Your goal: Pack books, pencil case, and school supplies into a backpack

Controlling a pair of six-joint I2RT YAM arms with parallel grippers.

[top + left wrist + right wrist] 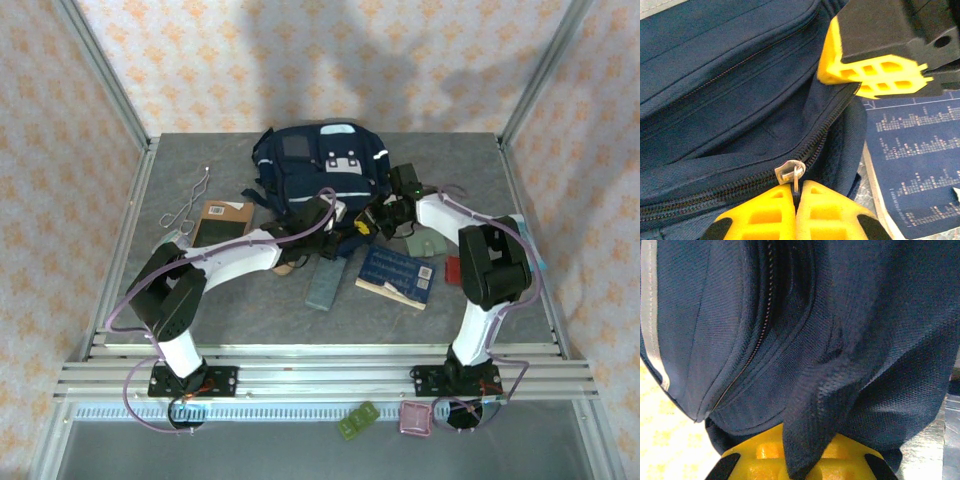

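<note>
On the grey, pattern-walled table (250,330), left pincer (796,192) pinches the backpack's (715,75) zipper pull (790,171), right pincer (802,452) its fabric (812,405).

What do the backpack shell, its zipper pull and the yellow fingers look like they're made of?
The backpack: woven synthetic cloth, probably nylon or polyester, matte navy; weave and soft folds show. The zipper pull: metal by the look, silvery with glints. The left fingers: rigid yellow plastic, matte, with moulded or printed pockets.
</note>
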